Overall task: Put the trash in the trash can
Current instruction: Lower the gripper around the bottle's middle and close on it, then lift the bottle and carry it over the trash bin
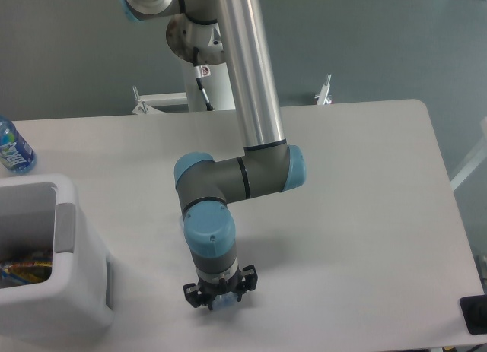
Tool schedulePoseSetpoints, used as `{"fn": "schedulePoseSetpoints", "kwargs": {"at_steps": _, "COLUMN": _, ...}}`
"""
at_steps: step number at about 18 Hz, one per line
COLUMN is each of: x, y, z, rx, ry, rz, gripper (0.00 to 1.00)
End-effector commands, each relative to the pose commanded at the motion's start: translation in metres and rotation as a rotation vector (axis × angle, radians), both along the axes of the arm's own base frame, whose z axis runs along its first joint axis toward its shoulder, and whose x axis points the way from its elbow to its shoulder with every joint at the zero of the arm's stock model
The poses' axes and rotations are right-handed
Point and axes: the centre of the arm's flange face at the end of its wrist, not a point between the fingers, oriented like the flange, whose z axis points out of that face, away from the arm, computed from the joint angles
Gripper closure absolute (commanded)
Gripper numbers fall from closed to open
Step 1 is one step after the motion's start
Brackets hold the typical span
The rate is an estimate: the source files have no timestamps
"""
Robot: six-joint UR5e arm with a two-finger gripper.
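The robot's black two-finger gripper [220,297] points down at the white table [358,207], near its front edge. Its fingers sit on each side of a squashed clear plastic bottle [223,301], but the arm hides most of it, so I cannot tell if the fingers are squeezing it. The big white plastic trash can [68,291] with a grey strip stands well apart at the left. A small blue-labelled bottle [13,148] stands behind it
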Motion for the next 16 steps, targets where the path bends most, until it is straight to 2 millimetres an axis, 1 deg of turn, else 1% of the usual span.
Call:
{"fn": "schedulePoseSetpoints", "kwargs": {"at_steps": 2, "x": 0.000, "y": 0.000, "z": 0.001, "rx": 0.001, "ry": 0.001, "rz": 0.000, "gripper": 0.39}}
{"fn": "schedulePoseSetpoints", "kwargs": {"at_steps": 6, "x": -0.001, "y": 0.001, "z": 0.010, "rx": 0.014, "ry": 0.010, "rz": -0.002, "gripper": 0.40}}
{"fn": "schedulePoseSetpoints", "kwargs": {"at_steps": 10, "x": -0.002, "y": 0.001, "z": 0.029, "rx": 0.033, "ry": 0.025, "rz": -0.010, "gripper": 0.41}}
{"fn": "schedulePoseSetpoints", "kwargs": {"at_steps": 13, "x": -0.007, "y": 0.001, "z": 0.045, "rx": 0.052, "ry": 0.040, "rz": -0.007, "gripper": 0.41}}
{"fn": "schedulePoseSetpoints", "kwargs": {"at_steps": 14, "x": -0.010, "y": 0.002, "z": 0.054, "rx": 0.065, "ry": 0.051, "rz": -0.007, "gripper": 0.41}}
{"fn": "schedulePoseSetpoints", "kwargs": {"at_steps": 15, "x": -0.011, "y": 0.004, "z": 0.066, "rx": 0.081, "ry": 0.065, "rz": -0.007, "gripper": 0.41}}
{"fn": "schedulePoseSetpoints", "kwargs": {"at_steps": 16, "x": -0.016, "y": 0.004, "z": 0.085, "rx": 0.108, "ry": 0.083, "rz": -0.001, "gripper": 0.41}}
